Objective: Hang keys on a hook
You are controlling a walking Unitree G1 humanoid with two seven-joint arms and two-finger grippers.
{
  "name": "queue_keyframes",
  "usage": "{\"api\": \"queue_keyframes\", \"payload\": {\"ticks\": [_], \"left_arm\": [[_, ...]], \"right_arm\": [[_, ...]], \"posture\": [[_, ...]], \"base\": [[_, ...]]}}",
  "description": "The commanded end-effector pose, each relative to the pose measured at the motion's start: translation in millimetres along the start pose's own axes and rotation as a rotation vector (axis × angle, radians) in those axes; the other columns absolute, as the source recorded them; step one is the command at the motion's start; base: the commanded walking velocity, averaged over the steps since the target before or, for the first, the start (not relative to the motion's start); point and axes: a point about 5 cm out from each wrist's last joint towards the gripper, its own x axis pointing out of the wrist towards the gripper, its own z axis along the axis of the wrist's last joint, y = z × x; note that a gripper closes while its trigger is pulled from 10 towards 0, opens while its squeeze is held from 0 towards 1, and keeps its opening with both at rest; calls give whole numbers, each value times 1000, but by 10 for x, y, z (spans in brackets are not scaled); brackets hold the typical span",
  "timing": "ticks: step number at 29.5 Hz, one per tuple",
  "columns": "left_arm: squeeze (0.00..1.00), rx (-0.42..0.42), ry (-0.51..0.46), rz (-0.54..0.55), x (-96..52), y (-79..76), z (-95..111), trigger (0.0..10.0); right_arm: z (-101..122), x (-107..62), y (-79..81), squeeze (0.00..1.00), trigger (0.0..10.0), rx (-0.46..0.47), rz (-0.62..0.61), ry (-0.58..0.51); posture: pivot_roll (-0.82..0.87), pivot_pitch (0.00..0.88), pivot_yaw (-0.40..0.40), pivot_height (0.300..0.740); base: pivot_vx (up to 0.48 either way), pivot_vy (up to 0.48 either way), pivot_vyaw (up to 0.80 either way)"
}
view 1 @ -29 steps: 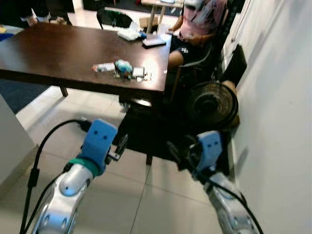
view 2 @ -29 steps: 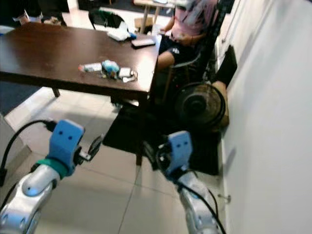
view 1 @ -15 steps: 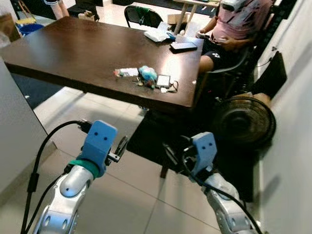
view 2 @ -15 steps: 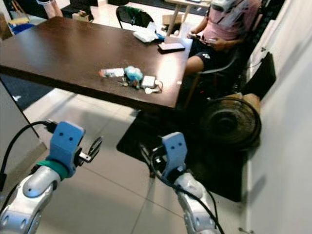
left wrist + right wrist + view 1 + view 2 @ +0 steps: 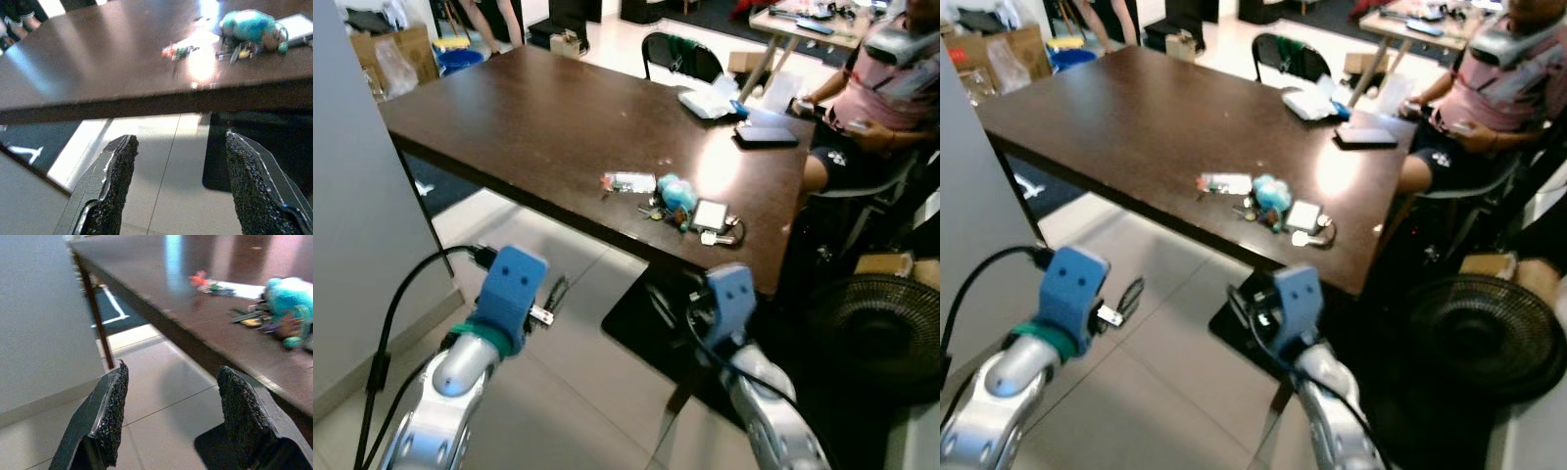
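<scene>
- Left gripper [image 5: 173, 188] is held higher than the table top over the tiled floor [image 5: 578, 294], short of the table [image 5: 529, 108] edge – its fingers [image 5: 115, 181] spread wide with nothing between them
- Right gripper [image 5: 171, 416] is also higher than the table top, short of the edge, fingers wide apart and empty
- Keys [image 5: 656, 209] lie on the table ahead of and below both grippers, touching a teal plush toy [image 5: 677, 192], well apart from either gripper
- A small white card [image 5: 710, 213] lies just beside the toy, and a small packet [image 5: 626, 182] on its other side
- Beyond the right gripper a person [image 5: 886, 78] sits at the table's far end – a black fan [image 5: 881, 323] stands on the floor to that gripper's right
</scene>
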Motion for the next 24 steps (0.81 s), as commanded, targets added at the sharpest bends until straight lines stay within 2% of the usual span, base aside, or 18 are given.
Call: {"api": "queue_keyframes", "payload": {"ticks": [1,11,13,14,15,18,24], "left_arm": [[0,-3,6,-21,-4,-59,-15,10000],[0,-28,-30,-6,17,-30,86,10000],[0,-45,-90,-25,43,-7,247,10000],[0,-52,-170,-124,30,-47,442,10000],[0,-52,-185,-150,24,-61,479,10000],[0,-21,-217,-333,-50,-187,593,10000],[0,-14,-197,-368,-64,-225,566,10000]], "right_arm": [[-67,-46,-49,0,10000,18,-25,29],[-61,-40,-74,0,10000,11,-37,29],[49,0,-203,0,10000,-15,-82,-6],[167,36,-311,0,10000,-33,-108,-37],[186,42,-326,0,10000,-35,-110,-42],[173,28,-388,0,10000,-40,-120,-30],[150,19,-388,0,10000,-39,-124,-24]], "posture": [[44,89,65,740],[45,93,66,740],[43,93,65,740],[42,92,63,740],[42,92,63,740],[40,89,64,740],[40,89,64,740]], "base": [[480,0,0],[480,0,0],[480,0,-494],[480,0,-644],[480,0,-644],[432,0,-800],[330,0,-800]]}}
